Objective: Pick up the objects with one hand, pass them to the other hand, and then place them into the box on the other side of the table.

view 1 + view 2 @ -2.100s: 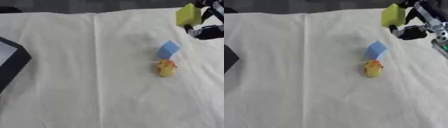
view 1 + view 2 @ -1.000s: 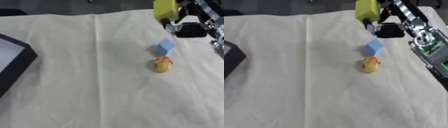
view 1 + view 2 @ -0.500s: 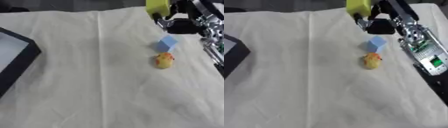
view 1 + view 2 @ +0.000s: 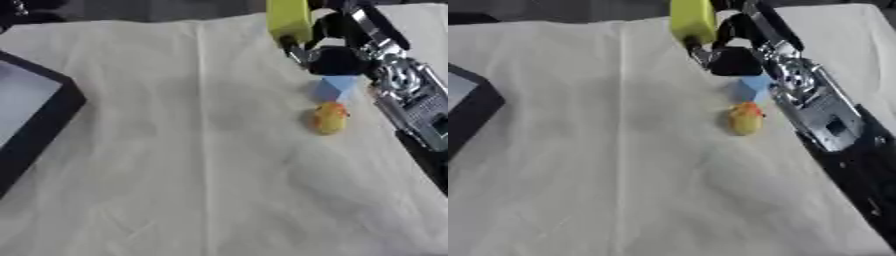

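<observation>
While the right hand (image 4: 328, 47) has carried its load leftward and toward the middle of the far edge over the last two seconds, the left eye view now shows its dark fingers curled round a tall yellow-green rectangular block (image 4: 289, 21), held upright and lifted clear of the cream cloth-covered table (image 4: 175, 175). Just below the hand lies a small light-blue cube (image 4: 335, 88), and a little nearer than that a small yellow-orange rounded toy (image 4: 329, 117), both resting on the cloth and untouched, as before. Far off to the hand's left sits the black-rimmed box (image 4: 39, 122), more of it in view than earlier, which looks like a camera shift. From the right eye view, the silver forearm (image 4: 815, 107) slants in from the lower right, the block again sits at the fingertips, to the hand's left, and the left hand shows nowhere. My reading: the pick-up is done and the block is travelling toward a handover, which cannot begin until the left hand comes up to meet it.
</observation>
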Robot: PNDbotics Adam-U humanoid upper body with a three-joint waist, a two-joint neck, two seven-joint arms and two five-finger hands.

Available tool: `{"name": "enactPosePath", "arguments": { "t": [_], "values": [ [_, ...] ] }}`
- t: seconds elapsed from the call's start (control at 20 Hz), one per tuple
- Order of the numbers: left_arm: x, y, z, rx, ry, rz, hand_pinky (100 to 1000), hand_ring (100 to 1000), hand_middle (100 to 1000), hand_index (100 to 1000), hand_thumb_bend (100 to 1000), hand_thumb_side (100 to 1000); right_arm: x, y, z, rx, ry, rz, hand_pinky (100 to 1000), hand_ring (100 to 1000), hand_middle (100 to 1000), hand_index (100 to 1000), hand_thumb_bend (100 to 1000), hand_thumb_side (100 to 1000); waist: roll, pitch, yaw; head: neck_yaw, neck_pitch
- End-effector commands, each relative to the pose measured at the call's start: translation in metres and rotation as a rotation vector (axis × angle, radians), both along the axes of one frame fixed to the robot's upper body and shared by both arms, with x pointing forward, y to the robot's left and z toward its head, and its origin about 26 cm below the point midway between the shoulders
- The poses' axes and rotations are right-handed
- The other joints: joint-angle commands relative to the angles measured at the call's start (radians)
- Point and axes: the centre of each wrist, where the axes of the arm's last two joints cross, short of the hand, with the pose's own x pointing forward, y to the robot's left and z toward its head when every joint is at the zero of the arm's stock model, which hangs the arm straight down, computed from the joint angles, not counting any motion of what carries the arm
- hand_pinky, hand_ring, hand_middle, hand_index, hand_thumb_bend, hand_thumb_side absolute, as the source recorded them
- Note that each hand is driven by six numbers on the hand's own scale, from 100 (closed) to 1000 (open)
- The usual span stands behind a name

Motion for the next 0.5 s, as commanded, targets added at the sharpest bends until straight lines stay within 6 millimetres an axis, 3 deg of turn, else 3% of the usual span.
{"name": "enactPosePath", "arguments": {
  "t": [0.05,0.5],
  "values": [
    [-0.006,-0.006,0.012,0.015,-0.04,-0.028,792,682,608,716,100,658,0.003,0.005,0.001,-0.015,-0.041,0.002,507,411,459,535,208,100,0.013,-0.041,0.003,-0.005,0.01],
    [-0.011,-0.023,0.025,0.081,-0.069,-0.031,789,685,611,718,100,632,0.011,0.025,-0.02,0.005,-0.055,0.03,503,410,457,535,209,100,0.017,-0.051,0.007,-0.01,0.029]
  ]
}}
